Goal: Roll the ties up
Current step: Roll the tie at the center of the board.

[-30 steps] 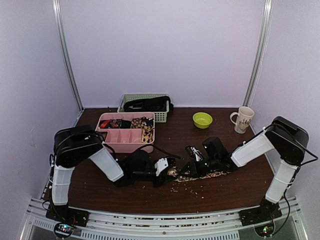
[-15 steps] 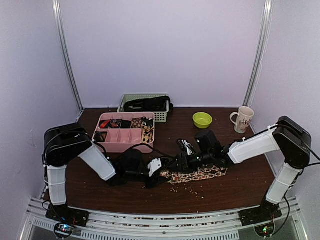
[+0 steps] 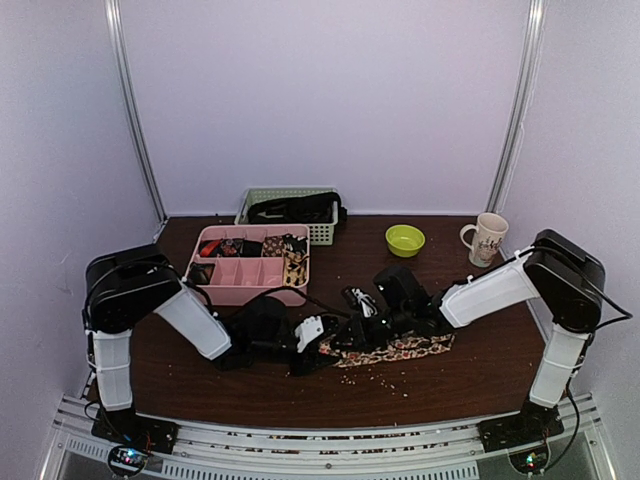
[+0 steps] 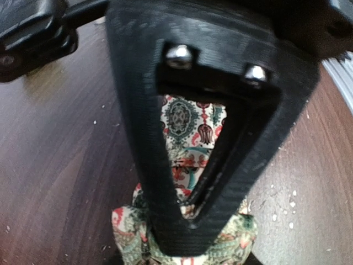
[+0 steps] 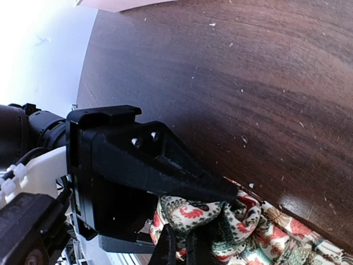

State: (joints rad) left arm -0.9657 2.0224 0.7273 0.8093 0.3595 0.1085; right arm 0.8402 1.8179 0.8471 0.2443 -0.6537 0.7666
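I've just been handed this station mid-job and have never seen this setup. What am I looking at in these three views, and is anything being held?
Two robot arms are bolted at the near edge of the table. The overhead view looks down from behind them: left arm on the left, right arm on the right. The other two views come from wrist cameras. On the table lie a patterned tie, a pink divided tray, a green basket, a green bowl and a mug. Both arms meet at the tie's bunched end. The left fingers straddle it; whether they clamp is unclear. The right fingers are shut against the cloth.
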